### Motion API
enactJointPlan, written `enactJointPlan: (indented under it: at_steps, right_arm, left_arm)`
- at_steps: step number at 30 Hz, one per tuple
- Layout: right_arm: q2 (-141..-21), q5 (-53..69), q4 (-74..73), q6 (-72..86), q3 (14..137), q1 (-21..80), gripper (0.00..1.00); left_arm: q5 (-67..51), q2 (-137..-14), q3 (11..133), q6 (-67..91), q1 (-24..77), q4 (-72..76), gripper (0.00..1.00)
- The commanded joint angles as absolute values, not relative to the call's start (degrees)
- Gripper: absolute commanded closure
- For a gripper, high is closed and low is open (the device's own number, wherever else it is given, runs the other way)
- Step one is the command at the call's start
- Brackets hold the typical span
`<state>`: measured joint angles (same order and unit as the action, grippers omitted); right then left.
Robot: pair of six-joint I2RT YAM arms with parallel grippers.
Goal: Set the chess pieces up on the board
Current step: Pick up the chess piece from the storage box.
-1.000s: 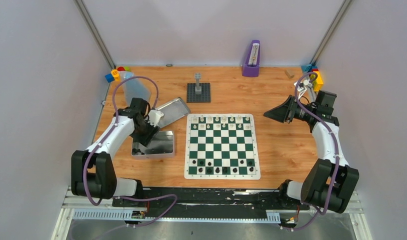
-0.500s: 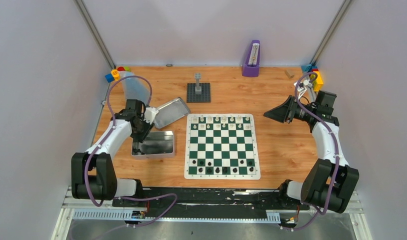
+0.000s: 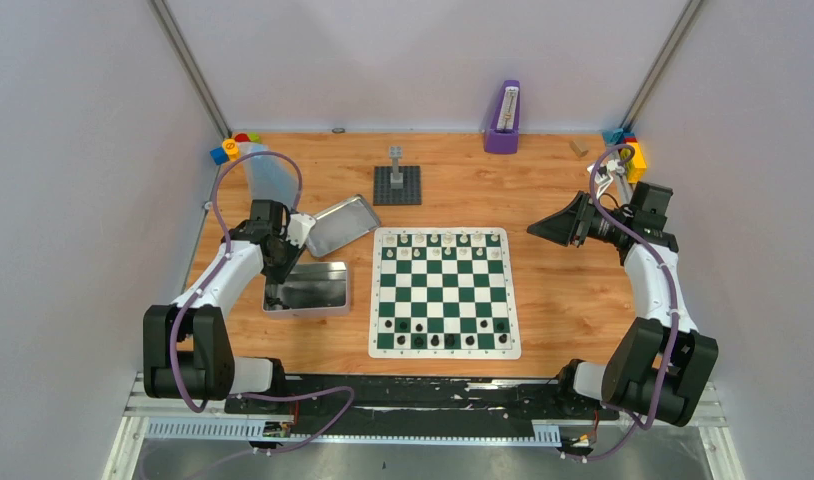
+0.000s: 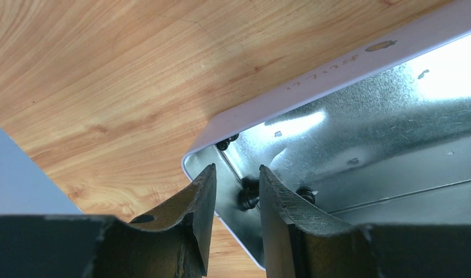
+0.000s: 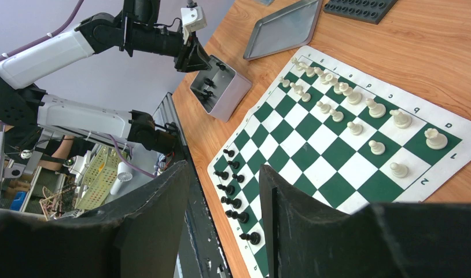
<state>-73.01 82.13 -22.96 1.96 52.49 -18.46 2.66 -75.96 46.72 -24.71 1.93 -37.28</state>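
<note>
Reaching down at the left end of the open silver tin, the left gripper holds its fingers apart, both tips over the inside of the tin. A black piece stands in the gap between them, nearer the right finger. It cannot be told whether it touches that finger, and nothing is clamped. Another black figure sits tucked in the tin's corner, and a third is just beyond the right finger.

The tin lies on the wooden table, just left of the board. Its lid lies askew just beyond it, near the board's far left corner. Farther back, a grey brick tower stands on a dark baseplate.

The board lies flat in the middle of the table. The white pieces fill its two far rows. The black pieces stand in the two near rows, with several squares there bare.

To the right of the board's far corner, the right gripper hangs above the table, pointing left toward the board, with its fingers spread and nothing between them.
</note>
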Motion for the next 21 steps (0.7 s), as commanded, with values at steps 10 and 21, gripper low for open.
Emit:
enactJointPlan:
  at_steps: [10,21]
  right_arm:
    - [-72.86,83.31,-22.30,0.40,53.35,-18.72,0.52]
    - [-73.04,83.27,-22.35,0.29,53.33,-18.71,0.52]
  left_arm:
    - [2.78,-74.52,44.03,-26.55,0.37,-32.69,0.63]
    - [2.69,-72.22,41.27,-27.63,0.26,-28.63,0.64]
